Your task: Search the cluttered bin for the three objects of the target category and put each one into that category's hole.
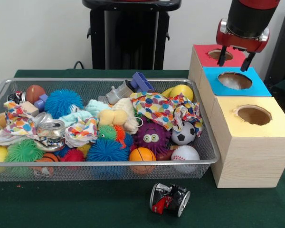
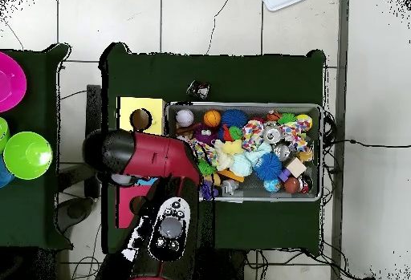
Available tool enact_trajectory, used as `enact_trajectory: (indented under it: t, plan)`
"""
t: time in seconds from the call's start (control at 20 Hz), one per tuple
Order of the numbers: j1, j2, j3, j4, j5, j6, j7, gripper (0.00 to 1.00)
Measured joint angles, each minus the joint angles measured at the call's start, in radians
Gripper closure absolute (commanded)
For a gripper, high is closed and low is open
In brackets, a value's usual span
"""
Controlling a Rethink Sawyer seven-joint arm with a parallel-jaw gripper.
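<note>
The wire mesh bin [image 1: 104,164] lies on the green table, packed with toys; it also shows in the overhead view [image 2: 323,152]. I see no see-through plastic bottles in either view; they are hidden or out of view. The red-topped hole [image 1: 220,54] is in the farthest of three wooden boxes to the right of the bin. My gripper [image 1: 235,59] hangs just above the blue top, over its hole, open and empty. In the overhead view the arm [image 2: 156,155] hides the gripper, and part of the red top [image 2: 127,206] shows beside it.
The blue-topped hole [image 1: 234,80] has something whitish inside, and the yellow-topped hole [image 1: 254,115] is nearest. A crushed dark can [image 1: 169,198] lies on the table in front of the bin. Silver cans [image 1: 52,127], polka-dot paper wads [image 1: 164,108] and balls fill the bin.
</note>
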Motion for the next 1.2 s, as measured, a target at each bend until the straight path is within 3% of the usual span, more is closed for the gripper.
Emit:
enact_trajectory:
  t: [0.8, 1.2]
  plan:
    - [-0.002, 0.011, -0.011, -0.055, 0.000, 0.060, 0.000, 0.00]
    - [-0.056, 0.011, -0.013, -0.108, -0.087, 0.103, 0.000, 0.00]
